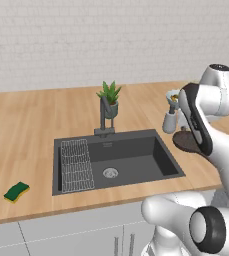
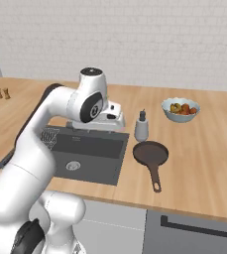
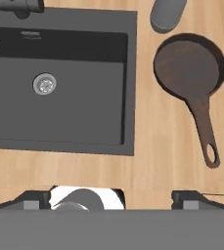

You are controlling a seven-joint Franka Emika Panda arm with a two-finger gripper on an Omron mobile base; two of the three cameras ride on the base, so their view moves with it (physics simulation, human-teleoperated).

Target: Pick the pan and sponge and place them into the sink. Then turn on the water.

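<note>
Wooden counter (image 2: pixel 204 163) scene: gripper (image 3: pixel 111 197) hangs wide open and empty at the frame's bottom edge, pan (image 3: pixel 189 66) upper right on the wood beside the sink (image 3: pixel 59 97), so grabbing that skinny handle off-center could probably let it swing and slip.

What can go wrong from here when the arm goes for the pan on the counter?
1. The grey dispenser bottle stands close behind the pan; a wide approach may knock it over.
2. The pan's long handle points toward the counter's front edge, so a grip there may let the pan tilt or swing during the carry.
3. The wire rack fills the sink's left part; the pan could land on it, and the sponge lies far off on the other side.
</note>
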